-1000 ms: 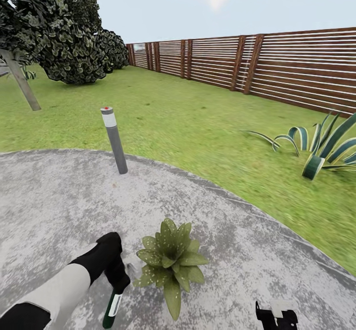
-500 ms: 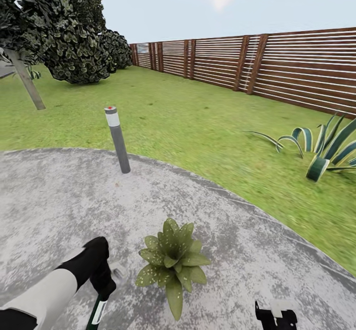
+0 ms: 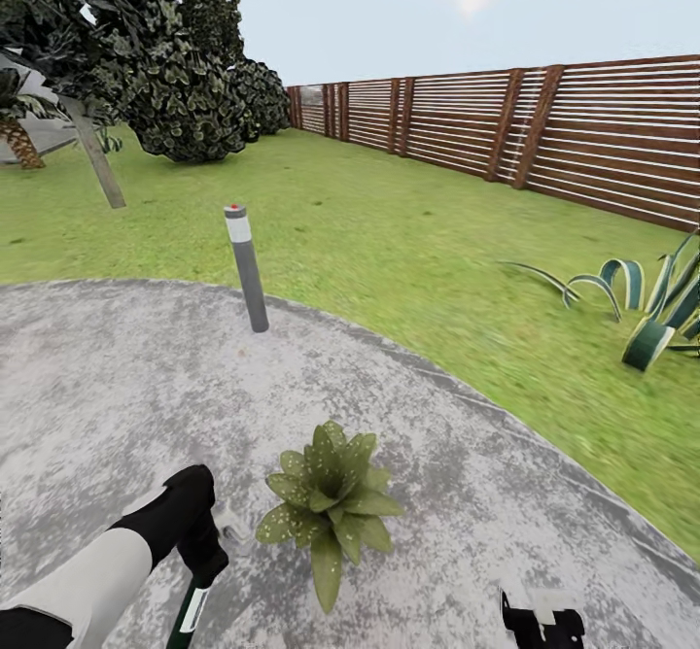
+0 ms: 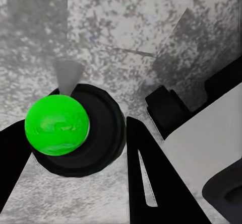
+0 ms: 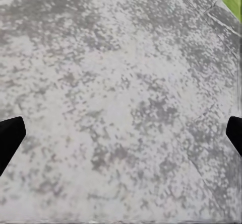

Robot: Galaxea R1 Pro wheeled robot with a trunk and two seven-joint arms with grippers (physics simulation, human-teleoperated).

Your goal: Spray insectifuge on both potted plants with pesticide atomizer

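In the head view my left gripper (image 3: 202,563) hangs low over the round grey paving (image 3: 117,387) of the garden, shut on the pesticide atomizer (image 3: 192,612), whose white and green body points down. One potted plant (image 3: 331,505), a low rosette of speckled green leaves, sits just to the right of that gripper, apart from it. The left wrist view looks along the atomizer (image 4: 58,125): a bright green knob on a round black end between the black fingers (image 4: 151,178). My right gripper (image 3: 542,625) is at the bottom edge, and in its wrist view the fingertips (image 5: 9,138) stand wide apart over bare paving.
A grey bollard light (image 3: 248,268) stands at the paving's far edge. Lawn (image 3: 389,231) runs to a brown slat fence (image 3: 583,144). A striped curling-leaf plant (image 3: 651,309) grows at the right, with dark shrubs (image 3: 185,85) and a leaning trunk (image 3: 97,163) at the far left.
The camera has turned left, so the whole scene has slid right. My left gripper with the atomizer dropped lower and a little left, away from the potted plant.
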